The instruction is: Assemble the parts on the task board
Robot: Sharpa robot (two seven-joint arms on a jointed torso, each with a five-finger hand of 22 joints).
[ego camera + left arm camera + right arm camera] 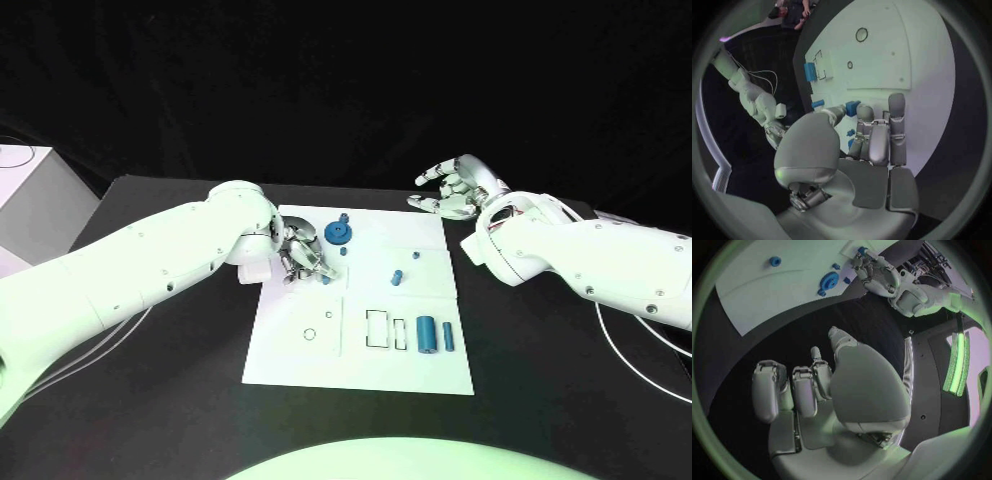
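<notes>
The left hand [299, 255] rests at the white board's [361, 355] left edge, fingers curled; whether it grips a blue piece I cannot tell. The left wrist view shows a blue piece [852, 107] at its fingertips. The right hand [454, 187] hangs released over the black worktop [173, 400].

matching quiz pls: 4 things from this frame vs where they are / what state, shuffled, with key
Things:
1. left robot hand
2. right robot hand
3. gear-shaped blue part
4. large blue cylinder

Places or states:
A. lying near the task board's near right area, beside a thinner blue piece
B. off the board, over the black table past its far right corner, holding nothing
C. over the board's left edge, fingers down at a small blue part
D. at the board's far end, just right of the left robot hand

Pairs: 1-C, 2-B, 3-D, 4-A
</notes>
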